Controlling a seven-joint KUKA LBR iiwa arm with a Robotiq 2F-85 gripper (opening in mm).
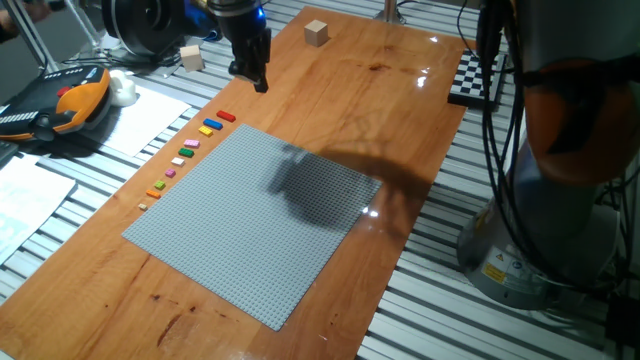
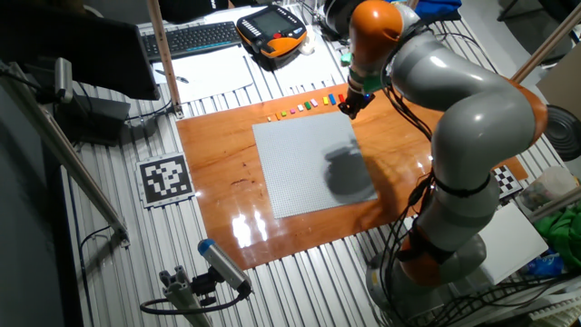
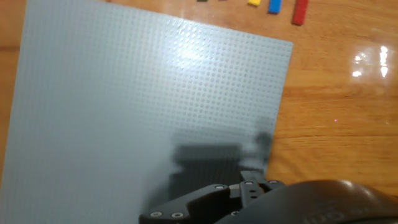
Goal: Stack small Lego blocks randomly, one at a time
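Observation:
The small Lego blocks lie in a row on the wooden table along the far edge of the grey baseplate (image 1: 250, 220): red (image 1: 226, 117), blue (image 1: 212, 124), yellow (image 1: 207, 131), pink (image 1: 191, 144), green (image 1: 187, 152) and orange (image 1: 155, 187) among them. The row also shows in the other fixed view (image 2: 309, 106). The hand view shows the red (image 3: 300, 11), blue (image 3: 274, 6) and yellow (image 3: 254, 2) ones at the top edge. My gripper (image 1: 260, 84) hangs above the table just beyond the red block. Its black fingers look closed together with nothing between them. It also shows in the other fixed view (image 2: 348, 109).
One tan wooden cube sits at the table's far end, another off the table to its left. A checkerboard card (image 1: 478, 78) lies at the right edge. An orange teach pendant (image 1: 60, 105) and papers lie left of the table. The arm's base (image 2: 454, 245) stands beside the table.

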